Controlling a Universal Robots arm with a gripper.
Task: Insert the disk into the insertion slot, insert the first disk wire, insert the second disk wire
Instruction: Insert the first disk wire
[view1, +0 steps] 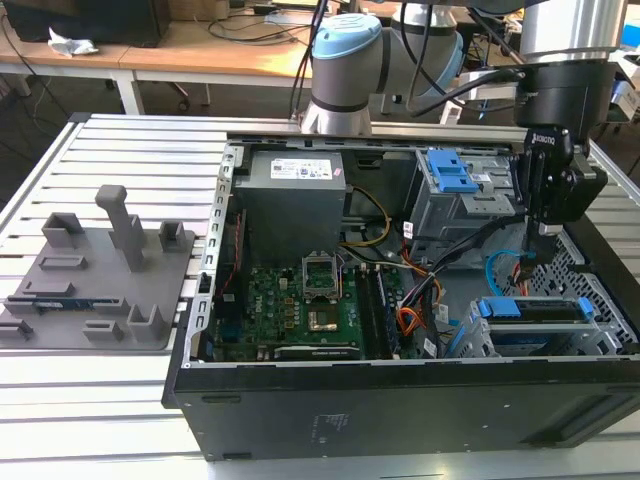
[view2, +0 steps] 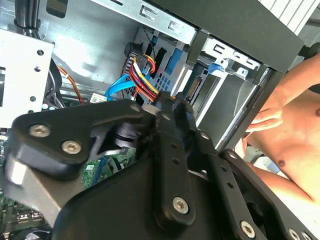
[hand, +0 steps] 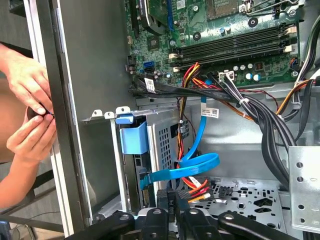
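Logged gripper (view1: 543, 242) low inside case (view1: 400, 410), right of exterior view, closing on black connector (view2: 171, 101) of disk wire (view2: 142, 75). Found disk (view1: 532, 308) seated in insertion slot (view1: 600, 340), lower right of exterior view.

Slatted table (view1: 110, 400) bears case (view1: 400, 410); fixture (grey) (view1: 100, 275).

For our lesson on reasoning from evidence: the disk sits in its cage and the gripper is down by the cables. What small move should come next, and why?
Probably ease the gripper toward the rear edge of the disk. In the second wrist view it seems not yet shut on a connector with coloured wires, apart from the disk, which already sits in the insertion slot.
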